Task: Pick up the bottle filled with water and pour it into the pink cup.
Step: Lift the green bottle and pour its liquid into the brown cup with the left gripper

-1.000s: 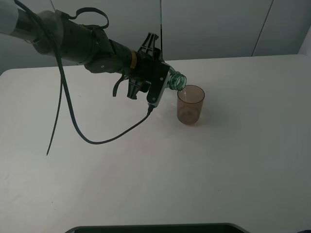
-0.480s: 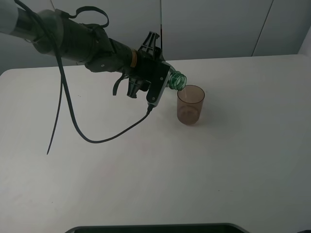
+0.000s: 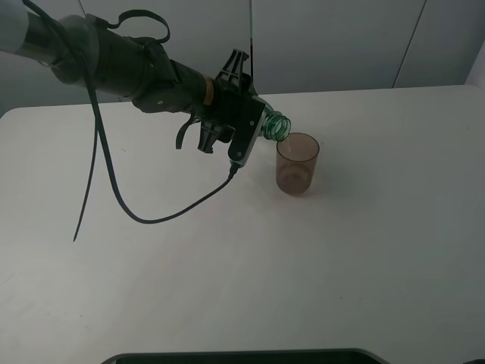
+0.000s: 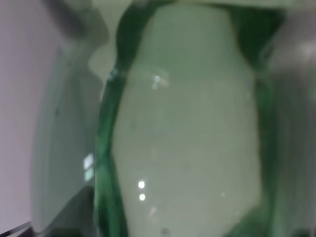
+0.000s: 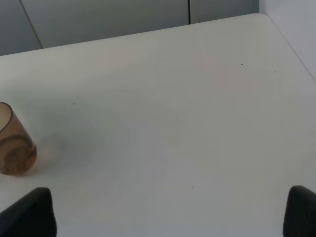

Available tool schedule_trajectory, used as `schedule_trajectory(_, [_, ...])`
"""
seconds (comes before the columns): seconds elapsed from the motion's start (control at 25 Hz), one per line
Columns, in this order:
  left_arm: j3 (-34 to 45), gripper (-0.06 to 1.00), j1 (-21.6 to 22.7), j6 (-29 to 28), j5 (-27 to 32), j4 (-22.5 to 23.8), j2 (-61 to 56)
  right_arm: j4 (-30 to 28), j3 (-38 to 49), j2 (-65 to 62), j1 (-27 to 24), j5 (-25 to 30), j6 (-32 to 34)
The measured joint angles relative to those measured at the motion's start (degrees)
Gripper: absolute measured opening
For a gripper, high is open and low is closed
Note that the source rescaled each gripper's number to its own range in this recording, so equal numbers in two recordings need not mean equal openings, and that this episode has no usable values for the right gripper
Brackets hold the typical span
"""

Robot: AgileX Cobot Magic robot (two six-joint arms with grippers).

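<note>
The green-tinted bottle (image 3: 274, 126) lies tipped nearly level, its open threaded neck just over the far-left rim of the pink cup (image 3: 297, 163). My left gripper (image 3: 255, 121) is shut on the bottle's body, most of which is hidden by the gripper. In the left wrist view the bottle (image 4: 187, 128) fills the picture, blurred and green-edged. The pink cup stands upright on the white table (image 3: 364, 250); in the right wrist view the cup (image 5: 12, 143) has liquid in its bottom. My right gripper (image 5: 165, 217) is open, its dark fingertips (image 5: 29, 212) wide apart, well away from the cup.
A black cable (image 3: 151, 216) hangs from the left arm and loops low over the table. A dark edge (image 3: 242, 356) runs along the table's front. Grey wall panels (image 3: 341, 38) stand behind the table's far edge.
</note>
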Motion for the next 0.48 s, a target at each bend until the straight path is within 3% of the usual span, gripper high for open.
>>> schedule_trajectory(0.48, [0.0, 0.00, 0.0, 0.0, 0.0, 0.0, 0.0, 0.0, 0.0, 0.0, 0.0, 0.0, 0.0])
